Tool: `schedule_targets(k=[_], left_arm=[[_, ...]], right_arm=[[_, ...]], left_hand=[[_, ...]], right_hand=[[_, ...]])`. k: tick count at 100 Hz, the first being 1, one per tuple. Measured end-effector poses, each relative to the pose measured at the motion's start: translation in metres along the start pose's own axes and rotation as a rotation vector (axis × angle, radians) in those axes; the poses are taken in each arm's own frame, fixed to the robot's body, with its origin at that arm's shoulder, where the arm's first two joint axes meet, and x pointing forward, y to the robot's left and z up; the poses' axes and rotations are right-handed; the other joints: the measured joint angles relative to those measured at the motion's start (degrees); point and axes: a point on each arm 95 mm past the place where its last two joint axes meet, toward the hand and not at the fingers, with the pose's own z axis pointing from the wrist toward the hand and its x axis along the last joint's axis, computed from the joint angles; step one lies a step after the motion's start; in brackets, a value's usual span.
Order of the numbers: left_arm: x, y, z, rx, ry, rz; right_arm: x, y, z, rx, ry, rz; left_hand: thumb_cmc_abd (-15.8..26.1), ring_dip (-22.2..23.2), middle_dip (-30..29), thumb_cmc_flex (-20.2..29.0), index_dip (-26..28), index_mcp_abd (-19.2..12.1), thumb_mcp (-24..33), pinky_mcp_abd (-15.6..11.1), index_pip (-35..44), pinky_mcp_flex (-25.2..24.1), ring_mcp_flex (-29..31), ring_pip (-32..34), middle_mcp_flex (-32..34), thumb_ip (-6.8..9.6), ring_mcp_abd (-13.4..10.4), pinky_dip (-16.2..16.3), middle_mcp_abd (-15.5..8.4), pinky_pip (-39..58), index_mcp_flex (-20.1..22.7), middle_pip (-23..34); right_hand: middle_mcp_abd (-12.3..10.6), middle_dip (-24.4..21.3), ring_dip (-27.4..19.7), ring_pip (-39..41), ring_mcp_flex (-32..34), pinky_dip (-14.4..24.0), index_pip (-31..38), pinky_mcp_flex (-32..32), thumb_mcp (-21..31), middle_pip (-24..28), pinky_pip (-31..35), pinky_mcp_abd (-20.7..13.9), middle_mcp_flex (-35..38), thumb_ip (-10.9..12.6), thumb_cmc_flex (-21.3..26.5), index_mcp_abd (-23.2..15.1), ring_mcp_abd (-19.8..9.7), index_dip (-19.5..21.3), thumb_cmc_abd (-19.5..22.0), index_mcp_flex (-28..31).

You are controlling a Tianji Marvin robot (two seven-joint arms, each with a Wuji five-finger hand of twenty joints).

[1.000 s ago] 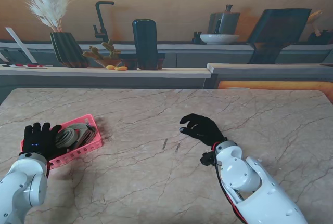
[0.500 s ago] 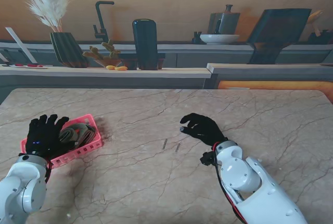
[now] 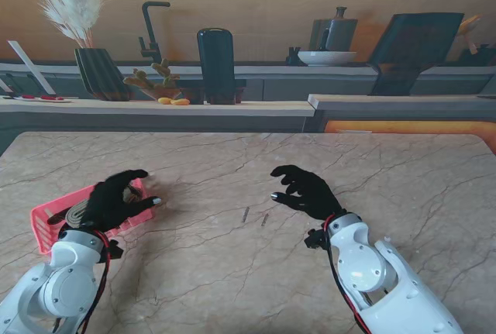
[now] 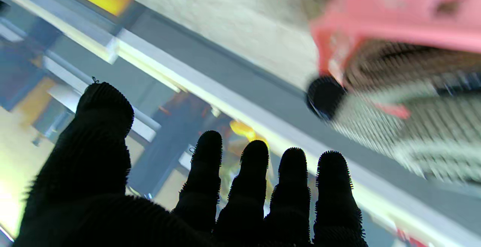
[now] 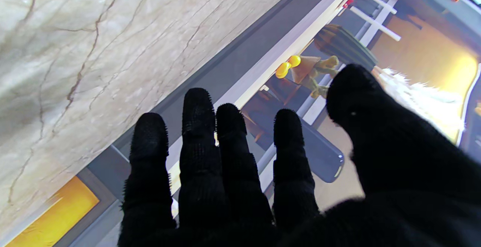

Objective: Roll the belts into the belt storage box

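Left hand (image 3: 116, 198) is swinging off the pink belt box (image 3: 43, 222), empty, fingers spread; right hand (image 3: 306, 192) is idling open. Rolled belts (image 4: 409, 126) are sitting inside; task looking nearly done.

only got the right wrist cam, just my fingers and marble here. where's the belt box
Observer: The pink belt storage box sits on the table's left side, well apart from the right hand.
Operator: any belts in it
Observer: Yes. The left wrist view shows rolled woven belts lying inside it, though that picture is blurred.
Operator: and the left hand
Observer: The left hand is over the box's right end with its fingers apart, holding nothing.
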Motion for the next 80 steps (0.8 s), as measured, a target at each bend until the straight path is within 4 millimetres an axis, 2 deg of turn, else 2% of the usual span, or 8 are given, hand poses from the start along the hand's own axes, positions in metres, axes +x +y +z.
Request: schedule_targets(k=[8,19,31,39,47,49,50,80], left_arm=[[0.011,0.008,-0.001,-0.101,0.045,-0.085],[0.024,0.018,-0.003,-0.137,0.104,-0.179],[0.035,0.024,-0.003,-0.157,0.149,-0.319],[0.042,0.026,-0.003,-0.16,0.187,-0.394],[0.048,0.028,-0.004,-0.156,0.223,-0.411],[0.049,0.028,-0.004,-0.155,0.23,-0.413],[0.049,0.028,-0.004,-0.155,0.233,-0.414],[0.06,0.026,-0.009,-0.155,0.281,-0.414]], right_arm=[[0.001,0.002,-0.004,0.01,0.031,-0.004],[0.002,0.003,-0.009,0.012,0.058,-0.005],[0.004,0.004,-0.015,0.002,0.084,0.006],[0.007,0.004,-0.021,-0.01,0.112,0.015],[0.009,0.004,-0.029,-0.027,0.144,0.017],[0.01,0.004,-0.03,-0.031,0.15,0.016],[0.01,0.004,-0.031,-0.033,0.153,0.015],[0.014,0.004,-0.045,-0.083,0.185,-0.022]], left_hand=[[-0.2,0.0,0.0,-0.6,0.0,0.1,0.1,0.1,-1.3,0.0,0.2,-0.6,0.0,0.0,0.0,-0.4,0.0,-0.2,0.0,-0.6],[-0.2,0.0,0.0,-1.1,-0.1,0.1,0.1,0.1,-2.9,0.0,0.2,-1.5,0.0,0.01,0.0,-0.9,0.0,-1.7,0.0,-1.3],[-0.2,-0.2,0.0,-1.1,-0.7,0.2,0.1,0.2,-3.7,0.1,0.2,-2.2,0.0,0.01,0.1,-1.6,0.0,-3.8,0.7,-2.0],[-0.2,-0.2,0.0,-1.1,-0.8,0.2,0.1,0.3,-4.3,0.3,0.2,-2.8,0.0,0.01,0.3,-2.2,0.0,-5.1,0.8,-2.6],[-0.2,-0.2,0.0,-1.8,-0.8,0.2,0.2,0.3,-4.3,0.8,0.5,-2.9,0.0,0.01,0.3,-2.2,0.0,-5.3,0.8,-2.6],[-0.2,-0.2,0.0,-1.8,-0.8,0.2,0.2,0.3,-4.3,0.9,0.7,-2.9,0.1,0.01,0.3,-2.2,0.0,-5.4,0.8,-2.6],[-0.2,-0.2,0.0,-1.8,-0.8,0.2,0.2,0.3,-4.3,1.0,0.7,-2.9,0.1,0.01,0.3,-2.2,0.0,-5.4,0.8,-2.6],[-0.2,-0.2,0.1,-1.8,-1.4,0.2,0.2,0.6,-4.4,2.3,1.5,-2.9,2.3,0.01,1.2,-2.2,0.0,-5.8,2.5,-3.3]], right_hand=[[-0.6,-0.6,-2.2,-3.7,-1.5,-0.7,-0.6,-0.1,0.6,-1.2,-2.0,-0.7,-1.2,-0.1,-2.4,0.4,-0.3,0.0,-1.6,-1.9],[-0.6,-1.3,-3.7,-6.8,-1.9,-1.3,-1.2,-0.8,0.5,-2.8,-4.2,-0.8,-2.0,-0.4,-3.7,0.4,-0.4,-0.1,-1.7,-2.6],[-0.6,-1.3,-3.9,-7.7,-2.4,-1.3,-1.8,-1.8,-5.0,-3.6,-5.2,-0.8,-2.1,-0.1,-7.3,0.4,-0.4,-0.2,-1.2,-2.6],[-0.6,-1.3,-3.9,-8.0,-3.0,-1.3,-1.9,-2.2,-6.1,-4.3,-5.4,-0.7,-2.1,0.0,-10.2,0.4,-0.4,-0.6,-0.5,-2.6],[-0.6,-1.3,-3.9,-8.3,-3.0,-1.3,-2.4,-2.3,-7.4,-4.3,-5.5,-0.6,-2.1,0.0,-11.0,0.4,-0.3,-0.6,-0.5,-2.6],[-0.6,-1.3,-3.9,-8.3,-3.0,-1.3,-2.5,-2.3,-6.3,-4.3,-5.4,-0.6,-2.1,0.0,-11.4,0.4,-0.3,-0.6,-0.5,-2.6],[-0.6,-1.3,-3.9,-8.3,-3.0,-1.3,-2.5,-2.3,-7.6,-4.3,-5.5,-0.6,-2.1,0.0,-11.5,0.4,-0.3,-0.6,-0.1,-2.6],[-0.6,-1.3,-3.8,-8.3,-3.0,-0.7,-2.5,-2.3,-6.7,-4.3,-5.5,-0.6,-2.1,0.0,-11.5,0.4,-0.3,-0.6,0.6,-2.6]])
